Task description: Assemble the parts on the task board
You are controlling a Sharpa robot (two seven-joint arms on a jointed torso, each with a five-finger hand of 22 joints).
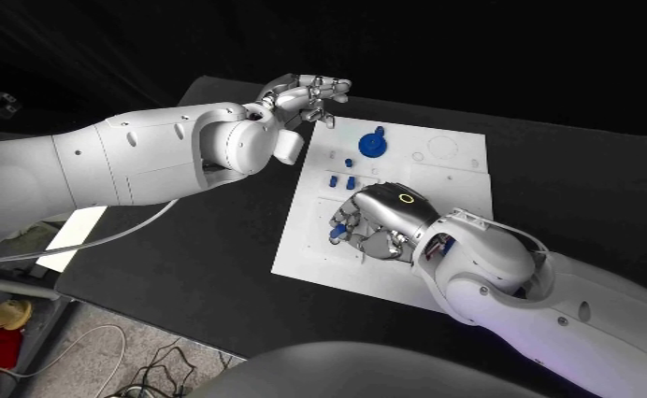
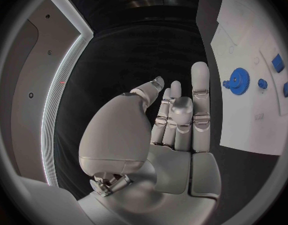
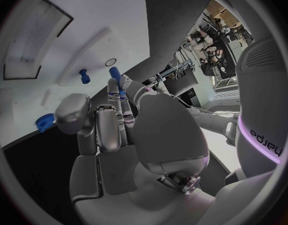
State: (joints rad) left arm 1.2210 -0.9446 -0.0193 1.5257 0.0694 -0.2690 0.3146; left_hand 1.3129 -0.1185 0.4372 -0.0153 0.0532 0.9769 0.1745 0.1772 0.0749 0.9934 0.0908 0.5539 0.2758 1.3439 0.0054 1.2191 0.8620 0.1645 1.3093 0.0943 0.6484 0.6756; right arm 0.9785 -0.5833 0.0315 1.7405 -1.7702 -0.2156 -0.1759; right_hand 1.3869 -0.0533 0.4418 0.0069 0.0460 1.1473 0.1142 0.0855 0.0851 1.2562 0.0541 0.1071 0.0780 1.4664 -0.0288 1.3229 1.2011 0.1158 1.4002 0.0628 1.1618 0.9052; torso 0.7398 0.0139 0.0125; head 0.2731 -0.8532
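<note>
I had the right hand (image 1: 379, 222) over the near half of the task board (image 1: 458, 169), palm toward the plate, fingers curled in. A blue part (image 3: 114, 72) showed right at its fingertips (image 3: 114, 92) in the right wrist view, and from the head camera more blue peeked out at the hand's edge. I read that as a blue peg pinched there, though I couldn't tell for sure whether the fingers were gripping it or only touching it. My guess was that the hand was held well above the plate like that, ready to steer the piece into a seat on the board.

Just beyond those fingers a small blue peg (image 3: 84, 76) stood on the plate, and farther out from the hand, toward the board's far side, sat the blue gear (image 1: 372, 143). Between the gear and the right hand a few short blue pegs (image 1: 350, 181) stood on the white surface.

The left hand (image 1: 308, 94) I'd parked off the board's far corner, over the black table (image 1: 216, 230). It held nothing: fingers fairly straight and loosely together, thumb apart from them, clear in the left wrist view (image 2: 175, 115). The gear (image 2: 236, 81) lay off to the side of its fingertips, near but not touched. I judged it was kept back there so it wouldn't crowd the working hand, yet close enough to reach in for the gear.
</note>
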